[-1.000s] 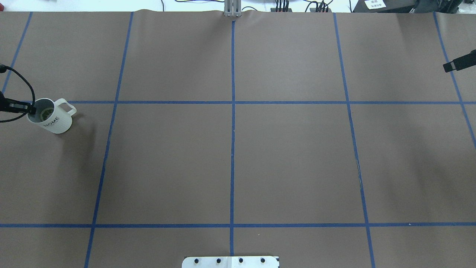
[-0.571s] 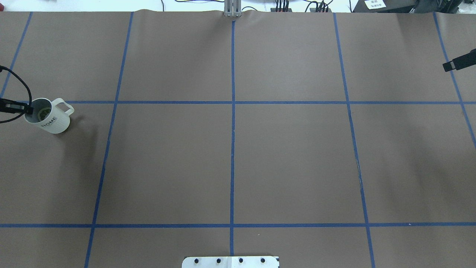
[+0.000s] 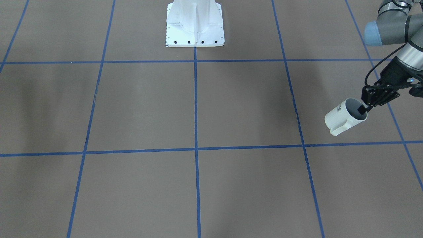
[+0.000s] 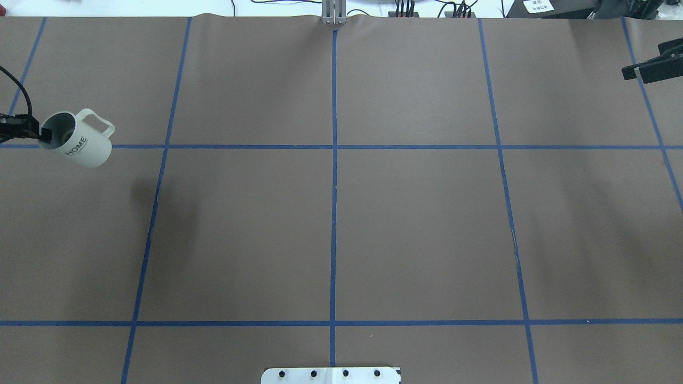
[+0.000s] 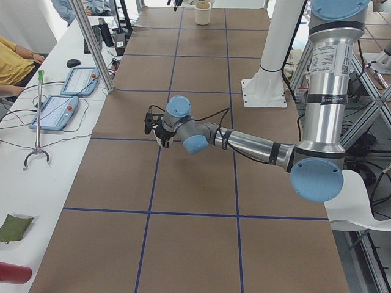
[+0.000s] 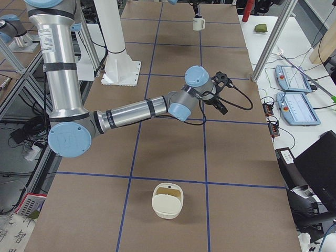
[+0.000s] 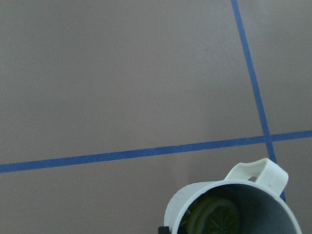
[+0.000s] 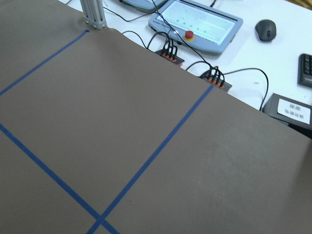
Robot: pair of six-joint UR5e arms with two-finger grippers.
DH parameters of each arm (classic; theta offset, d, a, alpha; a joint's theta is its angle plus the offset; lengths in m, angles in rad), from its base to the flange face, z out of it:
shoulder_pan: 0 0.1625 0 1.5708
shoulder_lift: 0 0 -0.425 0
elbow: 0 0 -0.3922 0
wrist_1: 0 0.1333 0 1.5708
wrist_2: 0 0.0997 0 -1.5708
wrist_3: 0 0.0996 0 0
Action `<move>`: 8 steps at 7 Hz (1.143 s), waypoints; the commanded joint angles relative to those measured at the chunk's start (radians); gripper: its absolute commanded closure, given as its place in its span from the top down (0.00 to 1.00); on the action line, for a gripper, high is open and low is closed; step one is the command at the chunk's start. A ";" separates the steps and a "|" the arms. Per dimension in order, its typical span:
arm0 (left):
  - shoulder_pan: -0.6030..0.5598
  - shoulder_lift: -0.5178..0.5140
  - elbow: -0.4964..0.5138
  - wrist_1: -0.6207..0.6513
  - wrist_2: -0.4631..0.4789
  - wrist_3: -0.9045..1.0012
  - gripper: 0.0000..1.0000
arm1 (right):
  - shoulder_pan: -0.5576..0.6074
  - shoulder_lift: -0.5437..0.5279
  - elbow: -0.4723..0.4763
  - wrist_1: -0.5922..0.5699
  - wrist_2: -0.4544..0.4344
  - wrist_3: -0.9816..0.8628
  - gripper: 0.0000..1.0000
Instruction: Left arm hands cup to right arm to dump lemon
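The white cup (image 4: 82, 143) with "HOME" on its side hangs tilted above the table at the far left, its shadow apart from it. My left gripper (image 4: 44, 134) is shut on the cup's rim, one finger inside. The front-facing view shows the same cup (image 3: 342, 118) and left gripper (image 3: 364, 109) at the right edge. The lemon (image 7: 214, 217) lies inside the cup (image 7: 234, 204) in the left wrist view. My right gripper (image 4: 629, 72) reaches in at the far right edge, fingers apart and holding nothing.
The brown table cover (image 4: 416, 224) carries a grid of blue tape lines. The robot's white base plate (image 4: 331, 375) sits at the near middle edge. A cream bowl-like container (image 6: 168, 199) stands on the table near the right end. Cables and control pendants lie beyond the far edge.
My left gripper has raised the cup off the table and carried it slightly farther away and rightward, tilting it more. My right gripper has shifted farther from the robot and inward.
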 commanded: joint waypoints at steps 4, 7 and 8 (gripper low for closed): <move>0.015 -0.373 -0.094 0.356 0.010 -0.573 0.00 | -0.361 0.252 -0.016 0.074 -0.468 0.002 0.95; 0.105 -0.568 -0.045 0.509 0.048 -0.784 0.00 | -0.592 0.375 -0.016 0.076 -0.870 0.003 0.99; 0.168 -0.614 -0.013 0.509 0.114 -0.823 0.00 | -0.637 0.406 -0.011 0.073 -0.940 0.003 0.99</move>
